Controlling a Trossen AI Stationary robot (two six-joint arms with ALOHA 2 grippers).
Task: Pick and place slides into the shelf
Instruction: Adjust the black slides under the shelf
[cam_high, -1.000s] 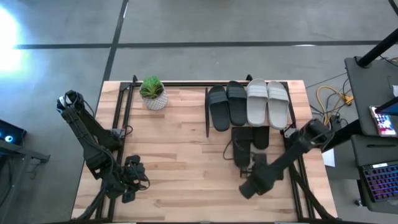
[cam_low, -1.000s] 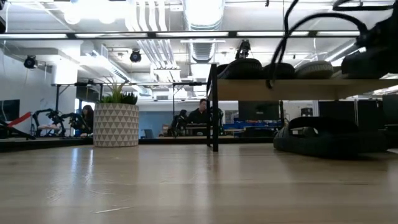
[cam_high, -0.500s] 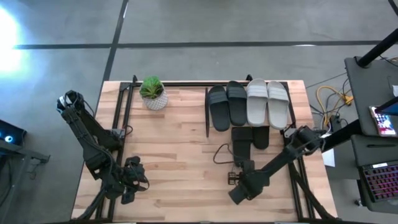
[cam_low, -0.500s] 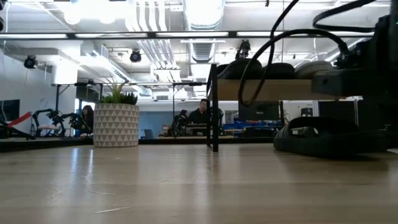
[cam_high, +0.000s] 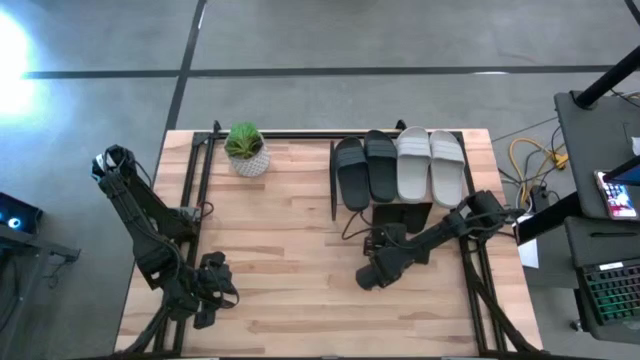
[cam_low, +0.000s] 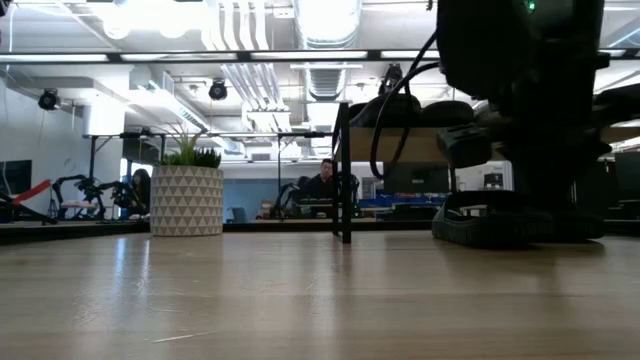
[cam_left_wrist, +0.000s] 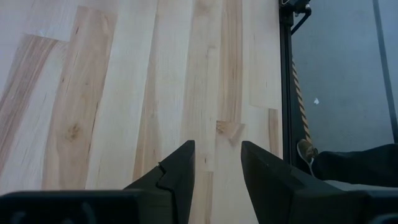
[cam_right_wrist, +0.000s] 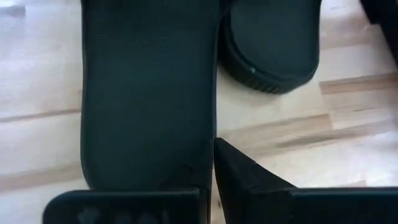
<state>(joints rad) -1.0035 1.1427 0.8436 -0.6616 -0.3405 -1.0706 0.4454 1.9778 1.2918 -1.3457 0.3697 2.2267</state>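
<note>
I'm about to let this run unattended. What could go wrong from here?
1. The right gripper, shut empty against the edge of a black slide, is pushing it, not holding it; the slide might slip aside.
2. A second black slide lies close beside it and may get dragged.
3. The shelf top already carries four slides, leaving little free room.

— What do the arms look like?
— Both are dark, nearly black, built of slim links with bulkier joint housings. The left arm (cam_high: 150, 235) has a rounded knob at its base end; the right arm (cam_high: 440, 235) is the same make.
— Cables?
— A thin black cable (cam_high: 352, 228) loops loose beside the right arm's wrist.
— And the claws?
— The left claw (cam_left_wrist: 216, 171) has two matte black, wedge-shaped fingers (cam_left_wrist: 177, 174) with angular, stepped edges. The right claw (cam_right_wrist: 208, 180) is likewise matte black on a flat black bar.
</note>
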